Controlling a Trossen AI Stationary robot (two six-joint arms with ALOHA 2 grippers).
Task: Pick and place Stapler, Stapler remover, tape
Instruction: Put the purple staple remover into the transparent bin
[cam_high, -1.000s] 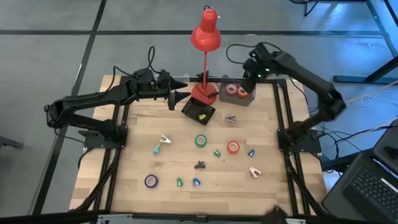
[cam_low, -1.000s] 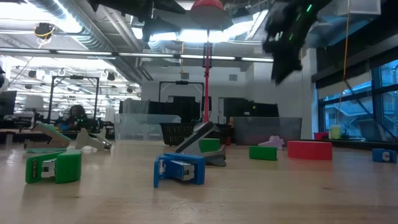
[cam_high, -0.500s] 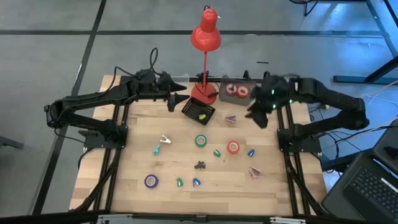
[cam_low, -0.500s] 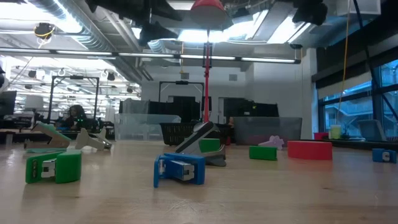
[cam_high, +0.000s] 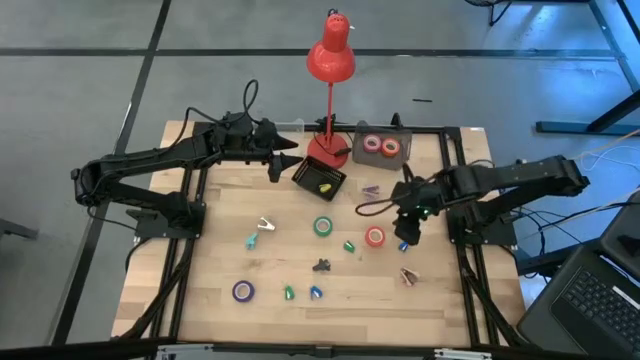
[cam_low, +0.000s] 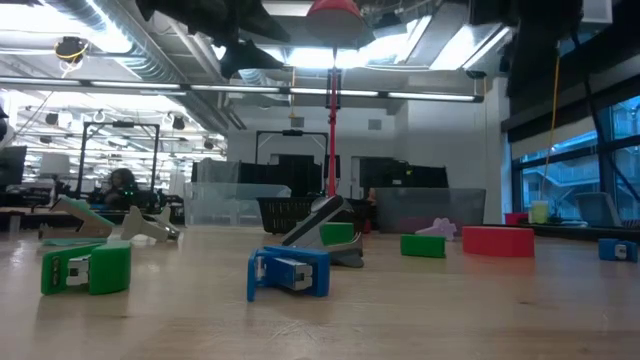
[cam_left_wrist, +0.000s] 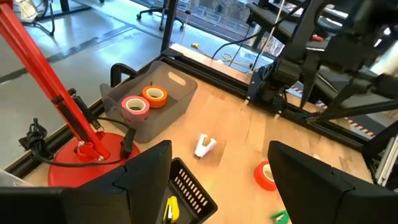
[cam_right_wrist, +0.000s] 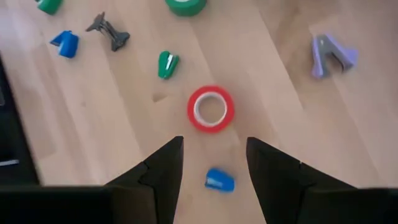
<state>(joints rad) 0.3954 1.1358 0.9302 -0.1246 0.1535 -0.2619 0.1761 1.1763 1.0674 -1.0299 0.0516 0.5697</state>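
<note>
Right gripper (cam_high: 405, 232): we see its dark fingers partly open, empty, poised over the red ring-shaped tape roll (cam_right_wrist: 211, 109) on the wooden table (cam_high: 220, 262)
Left gripper (cam_high: 288, 159): waiting by the black mesh tray (cam_high: 319, 178), fingers parted, empty
Done: two tape rolls, pink and orange, in the grey plastic bin (cam_high: 380, 148)
Left: red, green and purple rolls – staplers and removers too, we judge
Writing: none legible

left gripper (cam_high: 284, 156) open, arm stretched across the table's back; right gripper (cam_high: 409, 222) open, pointing down.
</note>
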